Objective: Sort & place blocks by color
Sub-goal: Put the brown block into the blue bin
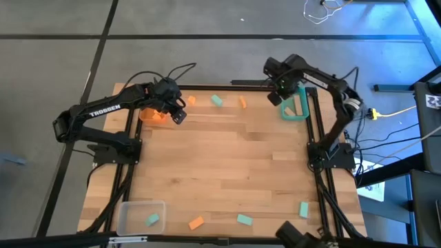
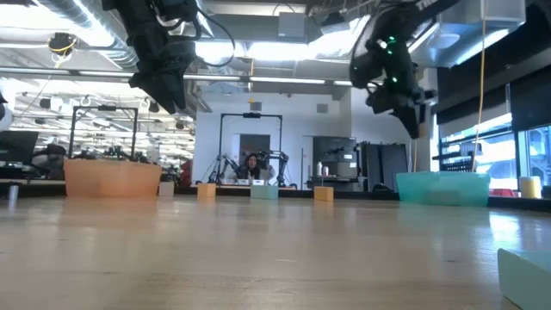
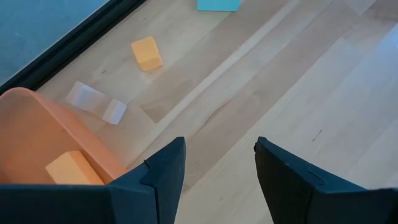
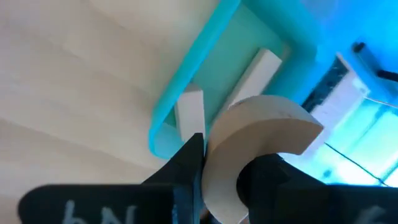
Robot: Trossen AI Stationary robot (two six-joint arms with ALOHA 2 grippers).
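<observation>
Plainly, "TROSSEN" marks the left arm (image 1: 103, 110).

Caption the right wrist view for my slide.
Right gripper holds a curved pale wood block above the teal bin.

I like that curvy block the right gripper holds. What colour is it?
The curved block in the right gripper is pale natural wood; right wrist view.

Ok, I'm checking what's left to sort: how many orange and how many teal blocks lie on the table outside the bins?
Orange blocks: 3
Teal blocks: 3
Total: 6
</observation>
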